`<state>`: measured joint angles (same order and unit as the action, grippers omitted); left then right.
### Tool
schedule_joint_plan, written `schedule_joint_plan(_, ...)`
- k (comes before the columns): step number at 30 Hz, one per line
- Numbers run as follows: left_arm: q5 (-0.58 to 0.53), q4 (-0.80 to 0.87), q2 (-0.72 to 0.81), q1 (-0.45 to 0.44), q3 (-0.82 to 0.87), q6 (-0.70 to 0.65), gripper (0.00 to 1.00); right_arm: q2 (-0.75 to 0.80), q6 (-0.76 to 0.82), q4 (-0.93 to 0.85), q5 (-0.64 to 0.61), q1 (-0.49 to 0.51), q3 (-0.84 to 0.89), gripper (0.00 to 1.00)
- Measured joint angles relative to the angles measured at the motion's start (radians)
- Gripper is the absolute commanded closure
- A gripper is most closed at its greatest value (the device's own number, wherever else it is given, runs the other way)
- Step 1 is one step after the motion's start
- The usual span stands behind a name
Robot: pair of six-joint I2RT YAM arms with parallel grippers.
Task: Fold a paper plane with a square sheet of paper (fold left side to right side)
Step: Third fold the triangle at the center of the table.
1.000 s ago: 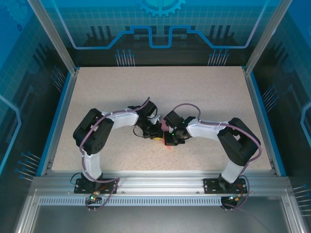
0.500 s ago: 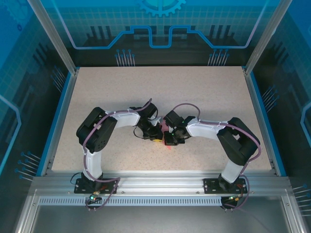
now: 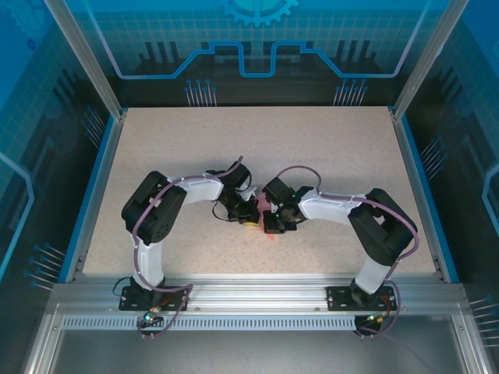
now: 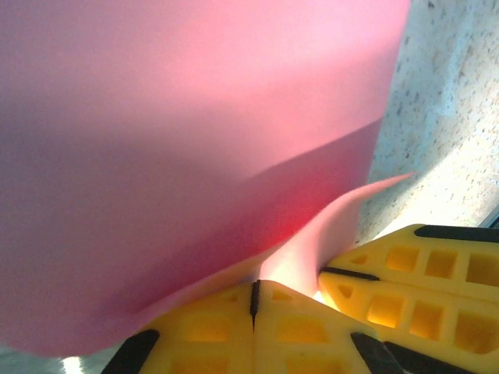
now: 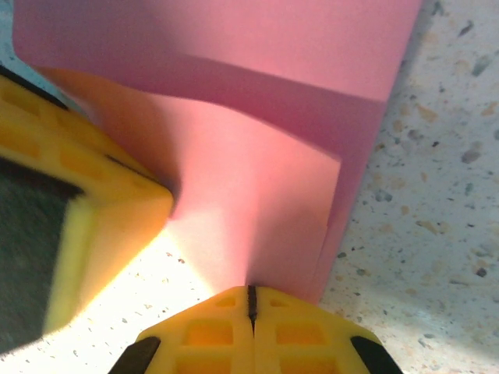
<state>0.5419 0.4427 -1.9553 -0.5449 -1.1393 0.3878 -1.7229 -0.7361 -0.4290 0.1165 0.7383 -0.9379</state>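
Both arms elbow inward, tips meeting; L gripper (image 4: 253, 305) & R gripper (image 5: 251, 310) pinch tight on pink paper (image 5: 257, 195) (folded, bowed).

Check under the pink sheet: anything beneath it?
Speckled tabletop shows beside the pink sheet. The left hand and right hand are each shut on its edge. Whatever lies directly beneath the sheet is covered.

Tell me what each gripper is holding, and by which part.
Both pinch the pink paper by the edge nearest their own cameras: the left gripper beside a curled flap, the right gripper on a folded layer.
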Motion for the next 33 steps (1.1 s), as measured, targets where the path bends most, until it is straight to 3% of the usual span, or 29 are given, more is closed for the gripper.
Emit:
schedule_joint_plan(22, -0.08, 0.093, 0.0, 0.145, -0.045, -0.1, 0.95, 0.001, 0.008, 0.007, -0.003, -0.006, 0.001, 1.0)
schedule_joint_plan(27, -0.125, 0.107, 0.0, 0.175, -0.063, -0.102, 0.91, 0.004, 0.019, 0.012, 0.0, -0.007, 0.003, 1.0)
schedule_joint_plan(33, -0.16, 0.104, 0.041, 0.191, -0.058, -0.083, 0.73, 0.035, 0.062, 0.018, -0.002, -0.009, 0.01, 0.72)
